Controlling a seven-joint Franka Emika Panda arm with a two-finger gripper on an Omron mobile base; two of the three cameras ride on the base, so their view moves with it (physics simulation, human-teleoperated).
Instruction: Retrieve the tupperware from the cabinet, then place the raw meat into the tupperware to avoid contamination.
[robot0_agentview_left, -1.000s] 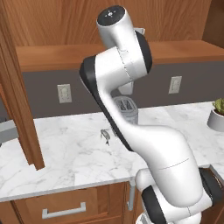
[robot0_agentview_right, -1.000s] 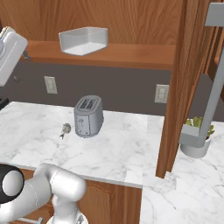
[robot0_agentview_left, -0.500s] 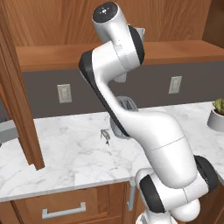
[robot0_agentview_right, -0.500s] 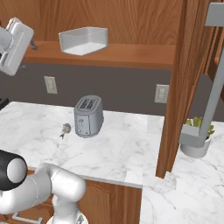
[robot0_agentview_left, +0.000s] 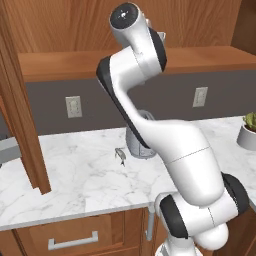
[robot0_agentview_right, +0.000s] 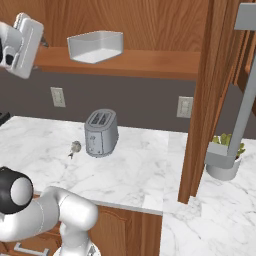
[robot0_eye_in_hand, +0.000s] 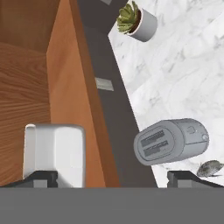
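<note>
A: Your jaws (robot0_eye_in_hand: 111, 177) stand fully open with nothing between them. The tupperware (robot0_eye_in_hand: 55, 154) sits on the shelf of the open cabinet (robot0_agentview_right: 150, 62), just ahead of the jaws and off toward the left fingertip (robot0_eye_in_hand: 41, 177). From the right base camera you can see the hand (robot0_agentview_right: 22, 45) raised to shelf height, beside the tub and apart from it.

B: So how should I take it?

A: Swing the hand across until the tub's near wall sits midway between the fingertips, then ease forward so one finger goes inside the rim and one outside. My guess is the thin wall will flex, so close gently and lift straight before pulling back over the shelf edge. The raw meat (robot0_eye_in_hand: 211, 167) lies on the marble surface (robot0_agentview_right: 140, 175) far below the jaws, next to the toaster (robot0_eye_in_hand: 171, 141), near the right fingertip's side of the hand camera's picture. Leave it until the tub is down there.

B: What has changed from a second ago?

A: The arm has risen and the hand has swung up toward the shelf. The tub, toaster and meat have not moved, and the jaws have stayed wide.
</note>
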